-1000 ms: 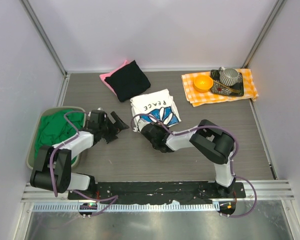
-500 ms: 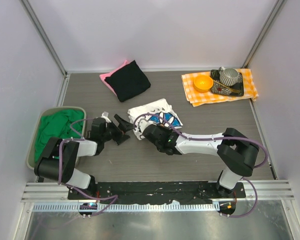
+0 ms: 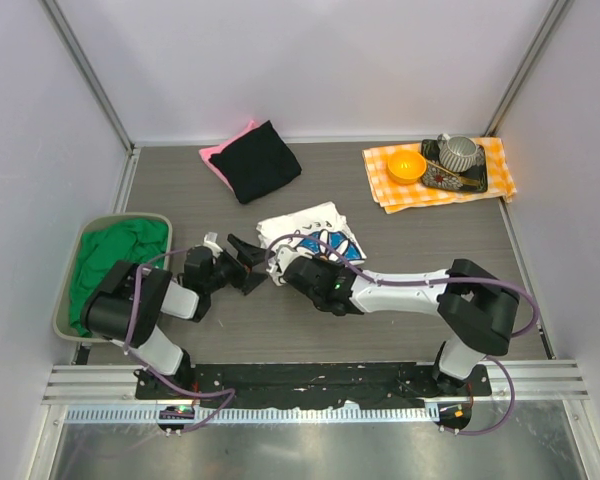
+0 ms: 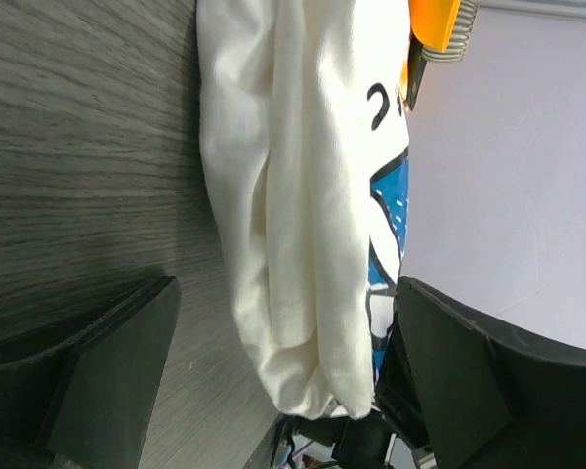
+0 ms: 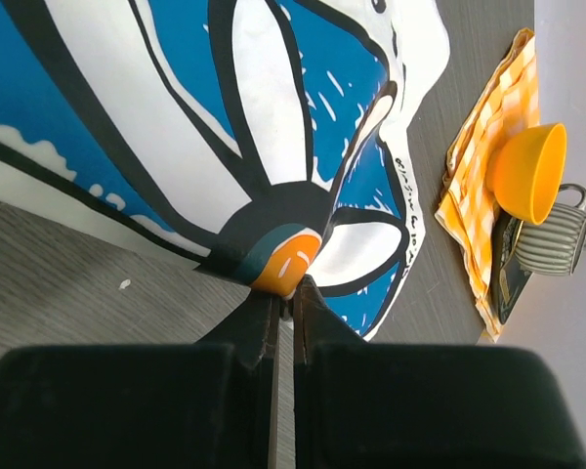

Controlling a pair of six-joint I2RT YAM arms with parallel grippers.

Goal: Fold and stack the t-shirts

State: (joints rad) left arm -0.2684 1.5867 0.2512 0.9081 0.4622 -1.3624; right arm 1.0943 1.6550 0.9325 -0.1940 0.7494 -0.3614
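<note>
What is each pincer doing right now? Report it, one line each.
Left pincer: open, with the edge of the white shirt between its fingers.
Right pincer: closed, pinching the white shirt at its daisy print.

No legible text anywhere.
White tee, centre: print crumpled, lettering unreadable from above.
Left wrist view: partial black character on tee, cut off by fold.
Right wrist view: tiny black script along print's right edge, too small to read.
</note>
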